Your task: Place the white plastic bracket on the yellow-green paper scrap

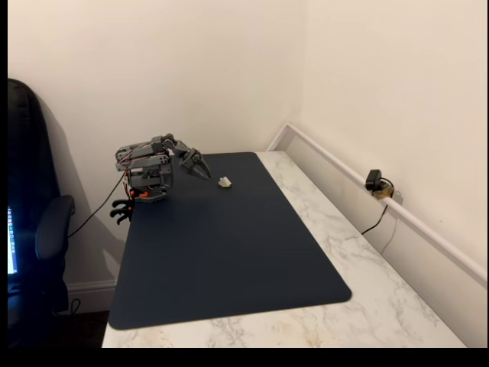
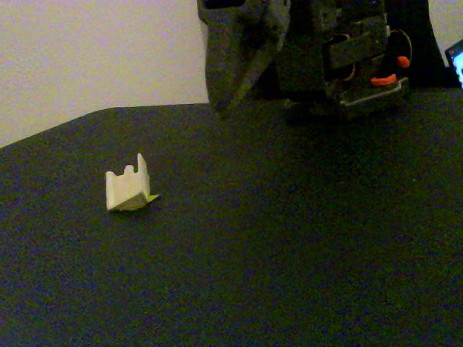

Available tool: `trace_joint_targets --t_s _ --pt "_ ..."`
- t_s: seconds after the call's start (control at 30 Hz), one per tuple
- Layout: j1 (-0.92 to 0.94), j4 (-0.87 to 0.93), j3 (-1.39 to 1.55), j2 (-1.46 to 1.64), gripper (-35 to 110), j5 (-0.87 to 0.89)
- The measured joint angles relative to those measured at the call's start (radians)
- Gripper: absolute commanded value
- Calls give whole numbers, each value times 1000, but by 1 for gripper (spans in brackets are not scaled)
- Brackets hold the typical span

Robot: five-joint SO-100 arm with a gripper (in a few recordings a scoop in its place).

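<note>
A marble table (image 1: pixel 397 306) ran into a corner between two pale walls, and a dark blue mat (image 1: pixel 229 252) covered most of its left part, its near and right edges leaving a strip of bare marble. The grey arm (image 1: pixel 149 170) sat folded at the mat's far left edge, with the gripper (image 1: pixel 200 168) pointing right just above the mat; its fingers (image 2: pixel 242 58) looked drawn together and held nothing. The white plastic bracket (image 2: pixel 127 189) lay on the mat near its far edge, a short way from the fingertips and apart from them. A sliver of the yellow-green paper scrap (image 2: pixel 151 197) peeked from under its base. The rest of the mat lay open toward the near edge.
</note>
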Motion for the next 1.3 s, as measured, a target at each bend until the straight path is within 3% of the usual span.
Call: trace_joint_targets --t_s 1.3 --pt "20 37 0 0 0 26"
